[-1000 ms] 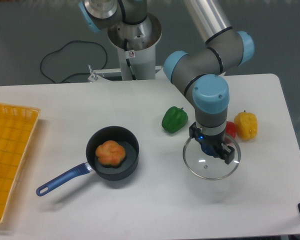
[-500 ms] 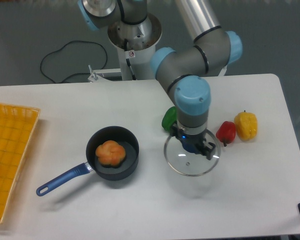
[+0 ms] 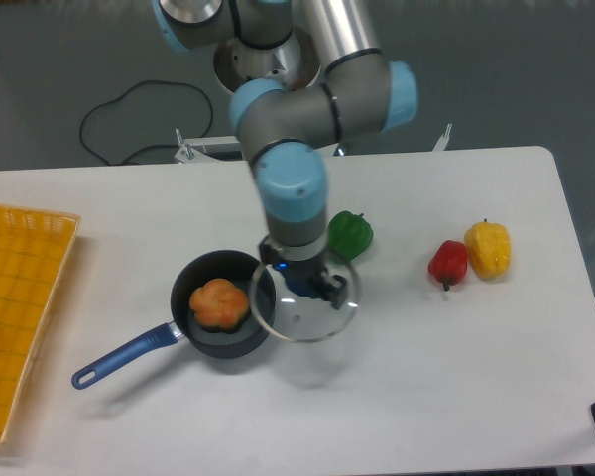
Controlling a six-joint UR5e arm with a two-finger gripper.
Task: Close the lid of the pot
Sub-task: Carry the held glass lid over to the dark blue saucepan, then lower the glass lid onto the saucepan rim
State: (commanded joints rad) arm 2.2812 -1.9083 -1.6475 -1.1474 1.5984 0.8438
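The dark pot (image 3: 210, 266) stands left of centre on the white table, its long blue handle (image 3: 124, 356) pointing to the front left. An orange bun-like item (image 3: 219, 302) lies inside it. My gripper (image 3: 299, 282) is shut on the blue knob of the glass pot lid (image 3: 305, 315) and holds it in the air. The lid's left edge overlaps the pot's right rim, while most of the lid hangs to the pot's right. The knob is mostly hidden by the fingers.
A green pepper (image 3: 350, 232) lies just behind the lid. A red pepper (image 3: 448, 262) and a yellow pepper (image 3: 487, 248) sit to the right. A yellow basket (image 3: 15, 317) lies at the left table edge. A black cable (image 3: 139, 109) runs behind the table.
The arm has carried the lid leftward across the table, from beside the red pepper to the pot's right rim. The pot and the peppers have stayed in place.
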